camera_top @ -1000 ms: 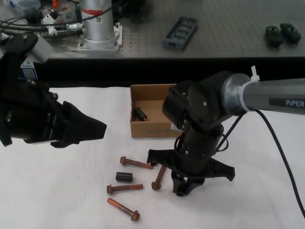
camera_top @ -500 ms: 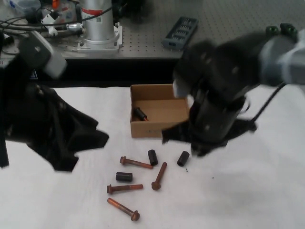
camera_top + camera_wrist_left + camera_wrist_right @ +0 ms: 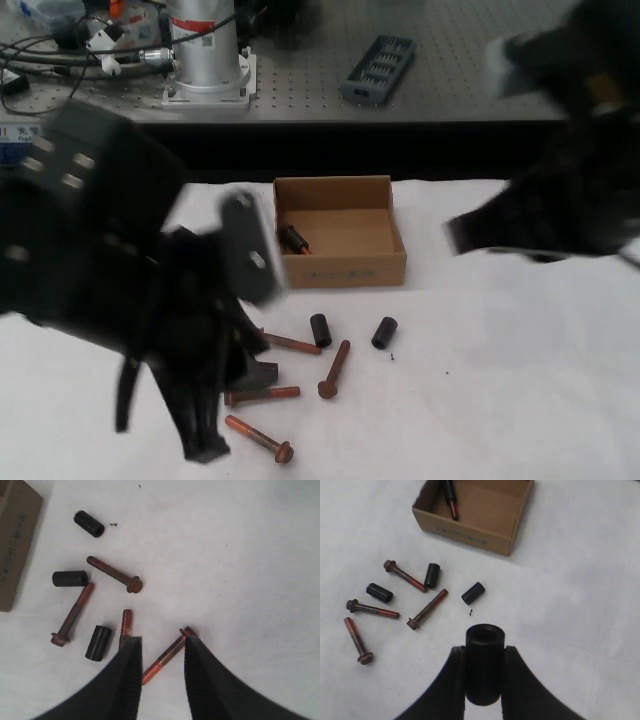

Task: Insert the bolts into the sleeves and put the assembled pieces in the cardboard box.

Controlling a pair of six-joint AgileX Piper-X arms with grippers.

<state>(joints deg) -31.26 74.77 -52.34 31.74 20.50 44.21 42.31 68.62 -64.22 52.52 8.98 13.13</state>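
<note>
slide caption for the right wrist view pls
Right gripper, jaws shut on a black sleeve; four bolts, three more sleeves and the cardboard box beyond.

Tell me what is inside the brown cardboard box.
One assembled piece lies inside the brown cardboard box: a black sleeve with a reddish bolt tip showing. The box's near wall hides the floor just behind it.

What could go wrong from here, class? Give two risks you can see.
The open left gripper is lined up over one bolt, but another bolt and a loose sleeve lie close beside it; closing might knock or catch them. The right gripper pinches a sleeve that juts beyond its grip; it might tilt or slip during insertion.
</note>
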